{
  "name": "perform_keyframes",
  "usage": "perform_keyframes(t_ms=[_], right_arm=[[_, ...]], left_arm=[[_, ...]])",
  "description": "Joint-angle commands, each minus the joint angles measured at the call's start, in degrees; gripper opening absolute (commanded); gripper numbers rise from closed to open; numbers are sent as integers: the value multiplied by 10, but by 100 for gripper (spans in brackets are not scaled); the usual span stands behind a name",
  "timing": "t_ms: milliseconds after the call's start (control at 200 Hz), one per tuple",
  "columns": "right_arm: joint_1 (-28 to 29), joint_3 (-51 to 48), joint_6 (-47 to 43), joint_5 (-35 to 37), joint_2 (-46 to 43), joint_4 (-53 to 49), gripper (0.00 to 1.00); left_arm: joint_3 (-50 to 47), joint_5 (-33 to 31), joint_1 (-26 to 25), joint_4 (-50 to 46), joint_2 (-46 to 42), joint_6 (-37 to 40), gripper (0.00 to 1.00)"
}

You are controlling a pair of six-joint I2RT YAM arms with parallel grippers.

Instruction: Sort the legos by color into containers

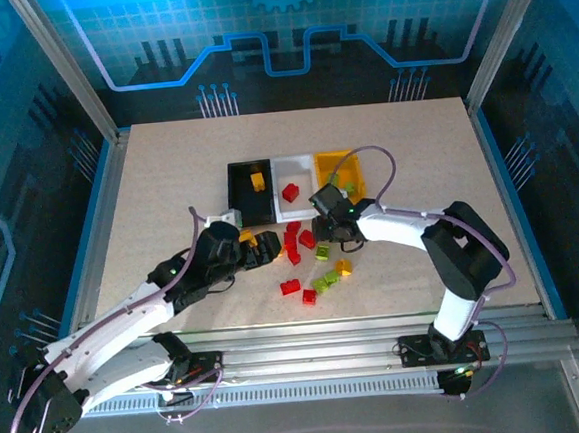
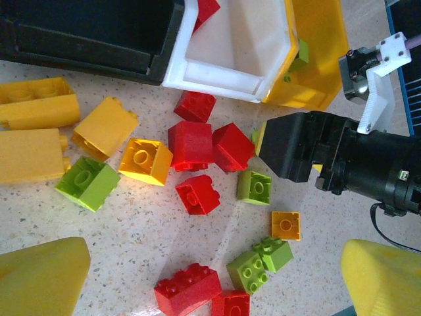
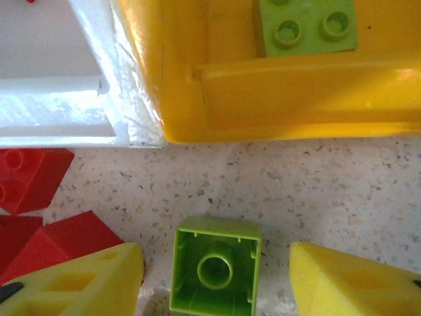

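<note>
Currently early stage. Black bin (image 1: 237, 181) holds yellow brick (image 1: 257, 182); white bin (image 1: 278, 177) red brick (image 1: 290, 191); yellow bin (image 3: 263, 92) lime brick (image 3: 308, 26). Most loose legos (image 1: 290, 287) remain centre frame on table (image 1: 165, 166). Right gripper (image 3: 214, 293) spread astride upturned lime lego (image 3: 216, 260), no contact. Left gripper (image 2: 210, 283) spread wide, empty, above pile.

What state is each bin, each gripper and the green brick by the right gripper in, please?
black bin, holds an orange-yellow brick.
white bin, holds a red brick.
yellow bin, holds a lime brick.
left gripper, open, empty, above loose bricks.
right gripper, open, fingers either side of the upturned green brick, not touching.
upturned green brick, studs down on the table.
</note>
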Motion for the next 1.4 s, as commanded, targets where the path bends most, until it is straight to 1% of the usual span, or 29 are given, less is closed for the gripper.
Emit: perform_keyframes(t_ms=[0,75,235,385,440,520,640,740,820,931,1071,1241,1296,1396], right_arm=[[-4,18,17,25,18,-26,59],[-6,17,18,26,27,-32,56],[-11,2,17,20,28,-21,44],[-11,-6,12,14,24,-20,43],[-12,-10,9,14,17,-21,40],[-12,-23,0,13,-13,-17,36],[-11,-34,-24,16,-89,-27,34],[-13,-30,-47,31,-155,-40,33],[-30,-9,-64,35,-173,-51,34],[-68,51,-80,35,-133,-73,34],[-107,141,-93,38,-44,-94,34],[-127,254,-95,24,64,-139,38],[-128,278,-93,22,85,-150,42],[-132,305,-90,4,104,-163,58]], left_arm=[[-8,-17,0,-16,-2,-7,99],[-9,-21,0,-17,-1,-6,99],[-10,-26,0,-18,-2,-2,99],[-10,-28,1,-20,-2,0,99],[-12,-28,2,-20,-1,-1,99],[-12,-29,2,-22,-2,1,99],[-13,-32,3,-29,-4,2,99],[-16,-32,3,-31,-4,1,99],[-20,-31,5,-30,-3,-1,99],[-21,-29,5,-34,-1,-7,99],[-21,-25,6,-41,-7,-13,99],[-16,-13,7,-57,-7,-9,99],[-14,-11,7,-64,-5,-8,99],[-11,-4,8,-67,-4,1,99]])
